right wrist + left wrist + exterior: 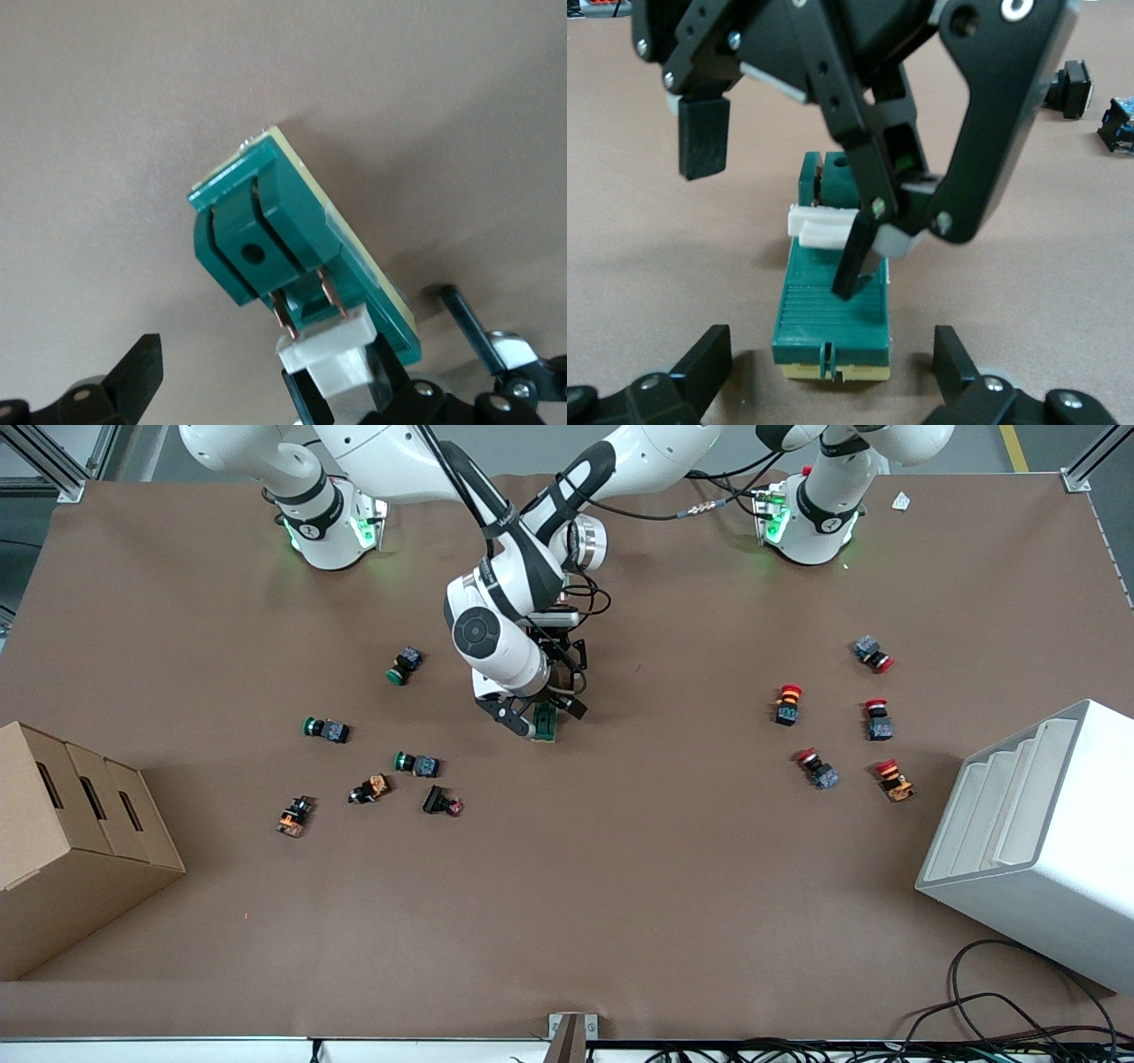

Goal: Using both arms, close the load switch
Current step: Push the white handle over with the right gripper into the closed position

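The load switch lies flat on the brown table in the middle. It is a dark-green block with a cream underside and a white lever tab. Both arms meet over it. My left gripper is open; its fingers stand on either side of the switch's lever-free end, with a gap at each side. In the front view it is mostly hidden under the arms. My right gripper is open. One of its fingers rests on the green body right against the white tab. Its other finger hangs free beside the switch.
Green and orange push buttons lie scattered toward the right arm's end. Red ones lie toward the left arm's end. A cardboard box stands at the right arm's end and a white bin at the left arm's end.
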`<act>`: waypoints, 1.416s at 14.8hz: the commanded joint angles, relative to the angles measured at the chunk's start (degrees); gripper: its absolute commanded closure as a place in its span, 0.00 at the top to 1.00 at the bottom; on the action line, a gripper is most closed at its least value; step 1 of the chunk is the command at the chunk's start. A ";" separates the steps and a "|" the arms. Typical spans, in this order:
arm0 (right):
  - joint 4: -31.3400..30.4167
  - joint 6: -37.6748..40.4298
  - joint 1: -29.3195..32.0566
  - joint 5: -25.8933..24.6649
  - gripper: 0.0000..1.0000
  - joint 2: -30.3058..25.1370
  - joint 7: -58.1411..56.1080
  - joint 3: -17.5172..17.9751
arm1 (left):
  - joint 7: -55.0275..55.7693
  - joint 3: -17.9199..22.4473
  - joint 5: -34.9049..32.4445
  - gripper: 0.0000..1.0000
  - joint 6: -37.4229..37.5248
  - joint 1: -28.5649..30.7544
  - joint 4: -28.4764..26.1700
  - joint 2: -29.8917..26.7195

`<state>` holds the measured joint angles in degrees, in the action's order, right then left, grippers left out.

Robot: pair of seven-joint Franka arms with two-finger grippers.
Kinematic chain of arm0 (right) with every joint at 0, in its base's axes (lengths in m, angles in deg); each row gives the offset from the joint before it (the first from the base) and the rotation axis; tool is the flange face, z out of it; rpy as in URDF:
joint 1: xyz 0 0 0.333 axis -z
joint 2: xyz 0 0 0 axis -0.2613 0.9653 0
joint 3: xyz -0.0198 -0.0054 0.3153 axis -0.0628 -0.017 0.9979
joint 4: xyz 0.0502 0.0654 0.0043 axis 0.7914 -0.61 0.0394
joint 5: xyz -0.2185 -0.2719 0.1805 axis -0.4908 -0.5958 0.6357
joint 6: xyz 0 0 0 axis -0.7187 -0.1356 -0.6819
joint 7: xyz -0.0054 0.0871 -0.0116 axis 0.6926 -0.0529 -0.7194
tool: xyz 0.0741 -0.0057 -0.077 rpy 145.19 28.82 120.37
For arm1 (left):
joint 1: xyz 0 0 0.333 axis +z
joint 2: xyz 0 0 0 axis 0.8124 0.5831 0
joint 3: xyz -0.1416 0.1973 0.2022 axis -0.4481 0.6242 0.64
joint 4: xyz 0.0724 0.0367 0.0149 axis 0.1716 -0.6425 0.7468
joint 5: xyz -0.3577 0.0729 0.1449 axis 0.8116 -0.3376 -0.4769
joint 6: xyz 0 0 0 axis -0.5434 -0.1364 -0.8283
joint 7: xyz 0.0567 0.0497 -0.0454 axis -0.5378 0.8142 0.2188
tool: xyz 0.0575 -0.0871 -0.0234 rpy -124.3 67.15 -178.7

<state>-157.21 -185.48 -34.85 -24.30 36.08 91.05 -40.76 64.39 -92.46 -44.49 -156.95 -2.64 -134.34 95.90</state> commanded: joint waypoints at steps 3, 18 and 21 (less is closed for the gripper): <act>3.86 -0.09 2.97 1.11 1.00 0.34 -0.65 0.13 | 0.88 0.16 -0.28 1.00 -0.83 -0.25 -0.69 1.86; 10.11 -0.44 5.43 0.14 1.00 5.08 -2.05 -0.04 | 0.71 0.25 -0.46 1.00 -0.83 -0.25 -0.60 1.95; 10.46 -0.70 5.88 0.23 1.00 5.96 -4.08 -0.04 | 0.62 0.25 -0.99 1.00 -0.83 -0.25 -0.69 1.86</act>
<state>-148.20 -185.55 -30.13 -24.15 40.14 89.40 -41.10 64.40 -92.45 -44.88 -156.90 -2.64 -134.42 95.90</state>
